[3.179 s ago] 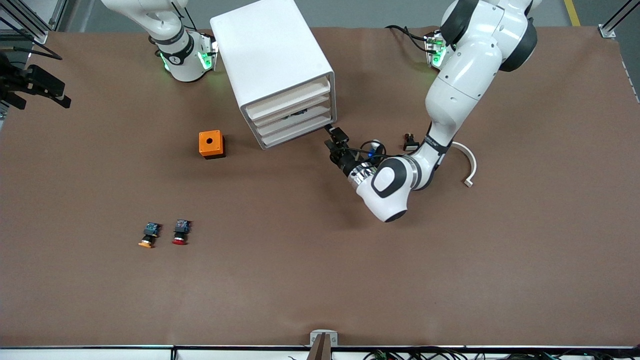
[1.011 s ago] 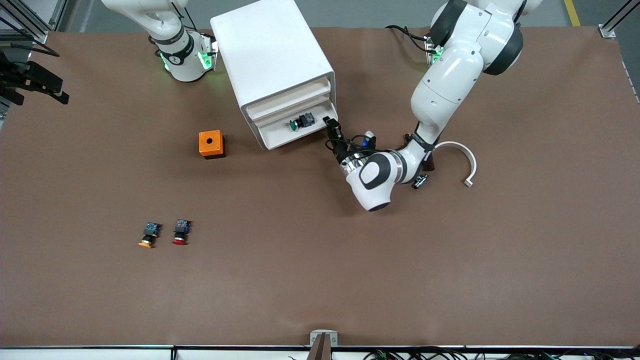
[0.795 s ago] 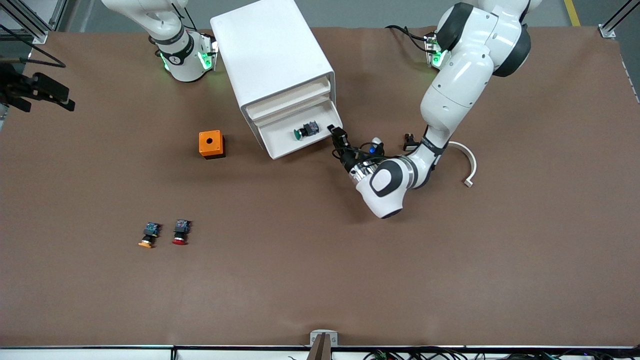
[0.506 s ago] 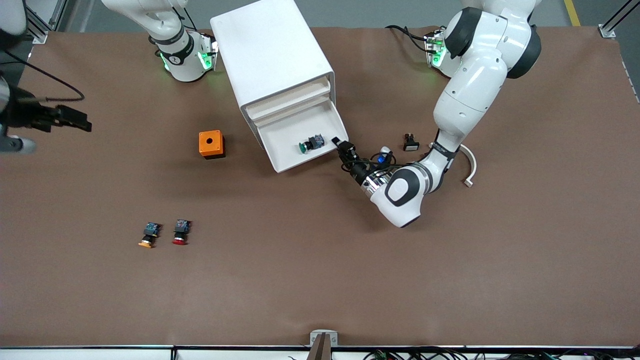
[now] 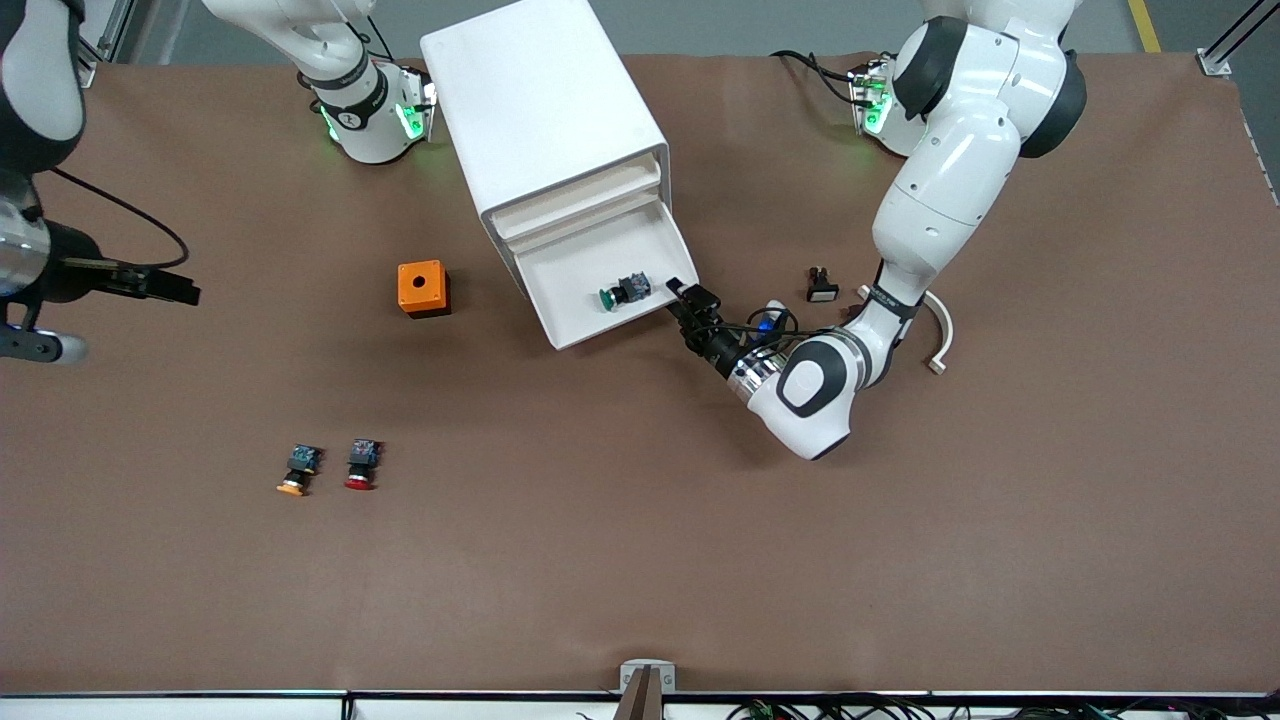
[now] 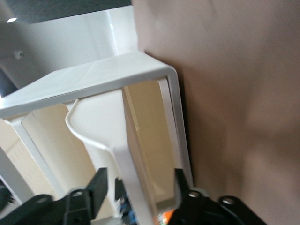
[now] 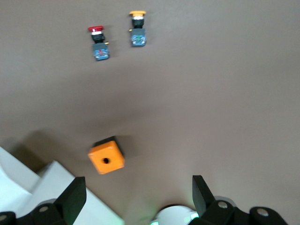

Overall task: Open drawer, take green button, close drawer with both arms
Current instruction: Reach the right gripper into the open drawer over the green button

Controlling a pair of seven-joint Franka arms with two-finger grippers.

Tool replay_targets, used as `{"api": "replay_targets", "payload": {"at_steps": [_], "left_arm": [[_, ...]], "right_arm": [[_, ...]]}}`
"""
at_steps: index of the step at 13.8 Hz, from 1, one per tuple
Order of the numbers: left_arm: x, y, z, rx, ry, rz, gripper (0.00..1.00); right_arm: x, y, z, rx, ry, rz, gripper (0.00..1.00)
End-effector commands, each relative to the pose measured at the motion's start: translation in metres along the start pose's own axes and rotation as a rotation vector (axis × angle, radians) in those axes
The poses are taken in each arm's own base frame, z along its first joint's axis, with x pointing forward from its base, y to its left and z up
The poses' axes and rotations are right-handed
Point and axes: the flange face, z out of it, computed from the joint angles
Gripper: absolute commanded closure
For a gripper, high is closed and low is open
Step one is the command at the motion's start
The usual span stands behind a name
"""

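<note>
The left gripper sits low at the front corner of the drawer, toward the left arm's end of the table, its 2 fingers opening to let go of the drawer's front wall. The drawer, the lowest of 3 in the white cabinet, stands pulled well out. The green-capped button lies on its side inside, close to the front wall and the gripper.

The right gripper hangs in the air at the right arm's end of the table, its fingers spread wide with nothing between them. An orange box sits beside the cabinet. An orange-capped button and a red-capped button lie side by side nearer the front camera.
</note>
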Motion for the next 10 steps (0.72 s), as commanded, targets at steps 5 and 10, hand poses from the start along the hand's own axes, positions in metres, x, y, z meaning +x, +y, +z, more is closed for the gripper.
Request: {"api": "replay_targets", "payload": {"at_steps": [5,10], "left_arm": [[-0.04,-0.039,-0.106,-0.186,-0.076,0.547,0.01],[-0.065,-0.079,-0.142,-0.457,0.089,0.906,0.01]], "right_arm": [[-0.075,-0.167,0.039,0.061,0.027,0.451,0.0],[-0.146,-0.302,0.113,0.161,0.122,0.638,0.0]]}}
